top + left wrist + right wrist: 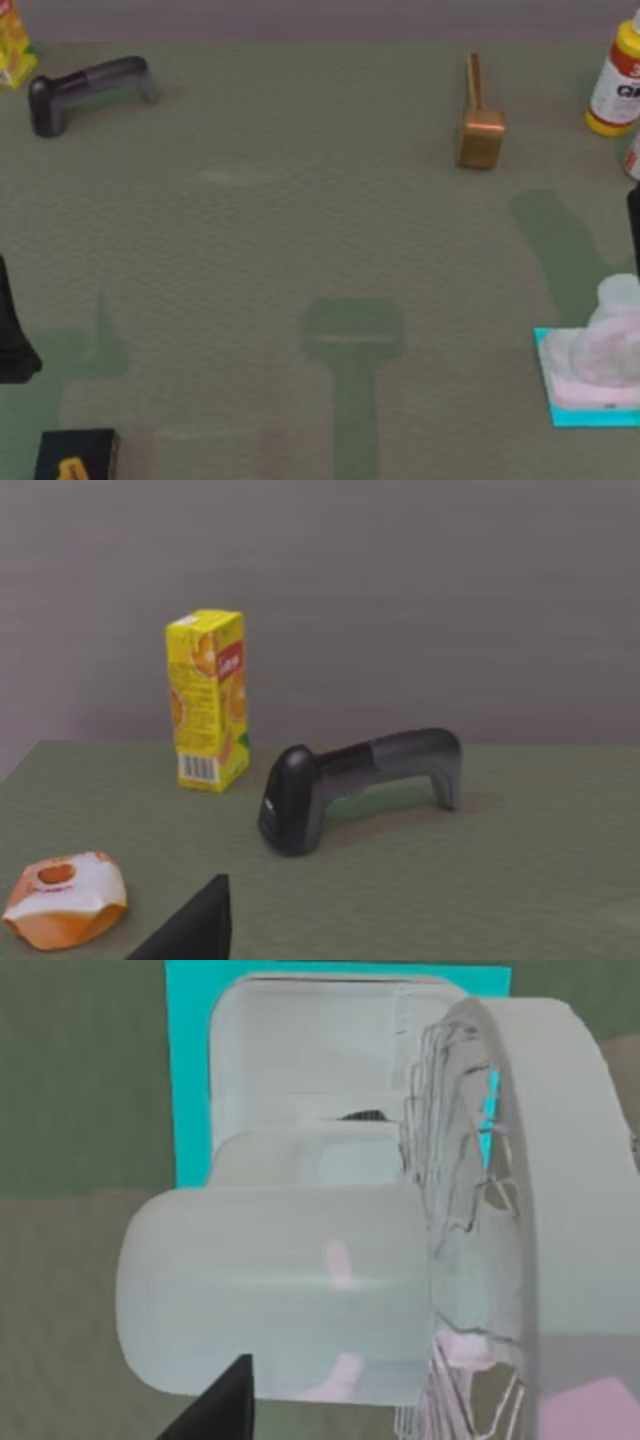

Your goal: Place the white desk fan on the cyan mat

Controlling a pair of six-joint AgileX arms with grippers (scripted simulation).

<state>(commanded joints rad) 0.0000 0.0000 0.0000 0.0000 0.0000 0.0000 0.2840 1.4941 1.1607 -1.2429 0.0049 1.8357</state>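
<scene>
The white desk fan (605, 345) stands at the table's right edge, its rounded base resting on the cyan mat (548, 385), whose edge peeks out on the left and front. In the right wrist view the fan's motor housing (280, 1280) fills the picture, with the base and the mat (185, 1060) beyond it. One dark fingertip (232, 1390) of my right gripper shows in front of the housing, apart from it and off to one side. My right arm (634, 228) is at the right edge above the fan. My left arm (12, 335) is parked at the left edge.
A black barcode scanner (85, 90) and a yellow juice box (15, 45) lie at the back left. A brass mallet (478, 115) and a white-and-yellow bottle (618, 80) are at the back right. A black box (75, 455) sits front left, and an orange packet (65, 898) lies near the left gripper.
</scene>
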